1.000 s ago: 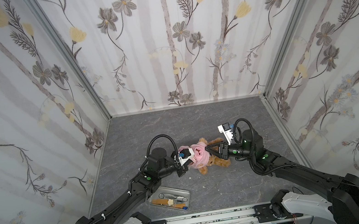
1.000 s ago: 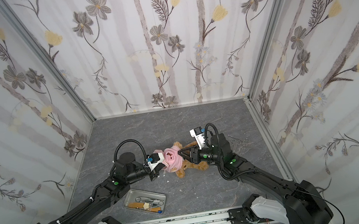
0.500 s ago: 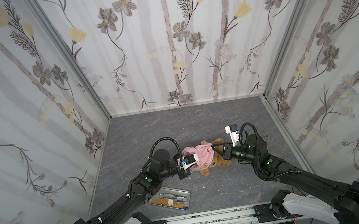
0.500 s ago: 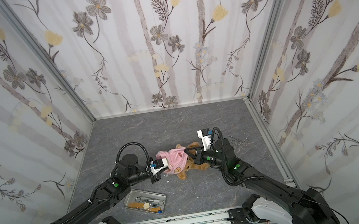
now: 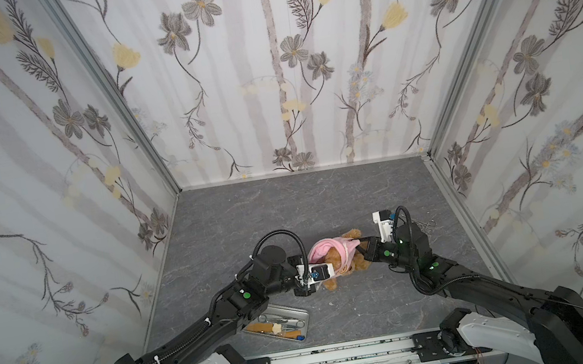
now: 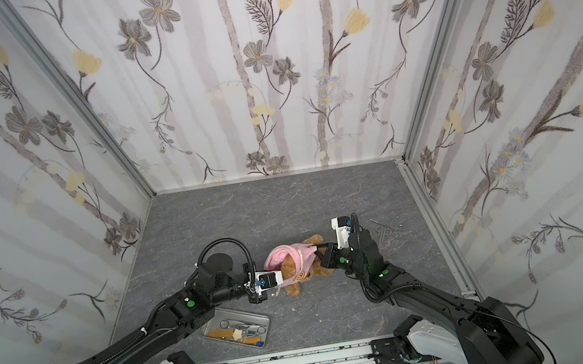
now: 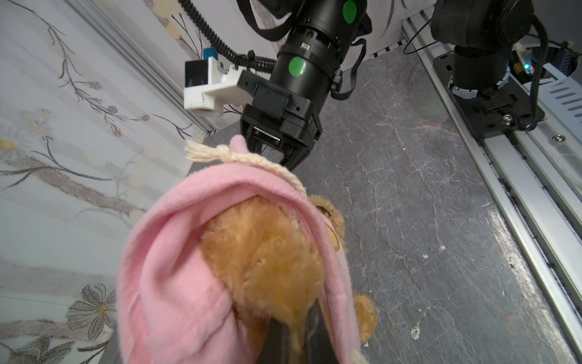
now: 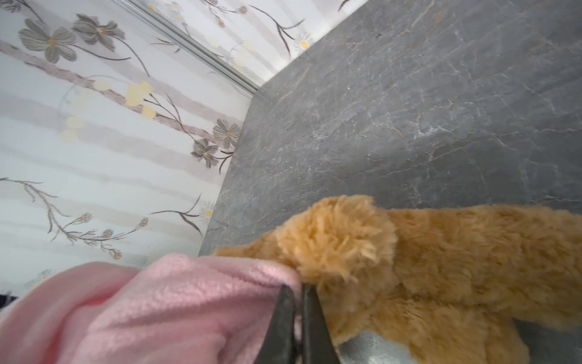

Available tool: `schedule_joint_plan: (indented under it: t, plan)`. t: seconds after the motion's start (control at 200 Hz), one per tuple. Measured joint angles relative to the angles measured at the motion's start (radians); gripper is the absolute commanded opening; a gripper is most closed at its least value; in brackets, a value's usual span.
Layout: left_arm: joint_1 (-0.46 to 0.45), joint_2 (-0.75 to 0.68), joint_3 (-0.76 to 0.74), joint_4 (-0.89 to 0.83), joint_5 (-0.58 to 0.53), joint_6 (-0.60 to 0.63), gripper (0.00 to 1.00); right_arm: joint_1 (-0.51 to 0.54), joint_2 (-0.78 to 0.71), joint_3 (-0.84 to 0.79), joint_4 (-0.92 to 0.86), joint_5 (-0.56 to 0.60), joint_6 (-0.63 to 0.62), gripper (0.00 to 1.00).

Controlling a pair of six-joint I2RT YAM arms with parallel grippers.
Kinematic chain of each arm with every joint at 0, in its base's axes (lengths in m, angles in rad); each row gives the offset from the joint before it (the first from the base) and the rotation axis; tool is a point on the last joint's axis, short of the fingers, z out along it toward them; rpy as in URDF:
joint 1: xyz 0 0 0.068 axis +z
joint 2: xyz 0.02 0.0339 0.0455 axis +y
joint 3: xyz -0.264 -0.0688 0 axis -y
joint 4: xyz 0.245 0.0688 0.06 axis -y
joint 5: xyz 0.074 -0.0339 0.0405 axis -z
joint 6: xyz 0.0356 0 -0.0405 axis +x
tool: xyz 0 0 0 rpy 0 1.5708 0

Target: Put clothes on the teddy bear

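The teddy bear (image 5: 337, 261) (image 6: 291, 269) lies mid-table, its golden-brown fur half covered by a pink hooded shirt (image 5: 325, 248) (image 6: 285, 255). My left gripper (image 5: 327, 278) (image 6: 278, 284) comes in from the left. In the left wrist view it (image 7: 299, 324) is shut on a tuft of the bear's fur (image 7: 267, 252) inside the shirt's opening (image 7: 163, 268). My right gripper (image 5: 360, 249) (image 6: 318, 253) reaches in from the right. In the right wrist view it (image 8: 297, 290) is shut on the shirt's pink edge (image 8: 173, 299), next to a bear limb (image 8: 340, 239).
A metal tray (image 5: 303, 312) (image 6: 265, 318) holding small tools sits near the front, just under the left arm. Metal forceps (image 5: 427, 225) (image 6: 387, 231) lie on the grey table behind the right arm. Floral walls close in three sides.
My right gripper has shut on the shirt's edge and drawn back a little to the right. The shirt now spreads wider over the bear. The left gripper stays shut.
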Motion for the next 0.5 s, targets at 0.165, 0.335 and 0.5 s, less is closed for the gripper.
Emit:
schedule_joint_plan:
  t: [0.165,0.335,0.5]
  plan:
    - [0.028,-0.032,-0.019,-0.008,0.012,-0.017,0.0,-0.022,0.076,-0.016,0.055,-0.045,-0.026,0.0]
    - [0.044,-0.043,-0.034,0.034,-0.012,-0.137,0.0,-0.029,0.098,0.019,0.069,-0.082,-0.104,0.2]
    - [0.046,-0.043,-0.021,0.105,-0.119,-0.447,0.0,-0.037,-0.043,0.048,-0.003,-0.035,-0.235,0.37]
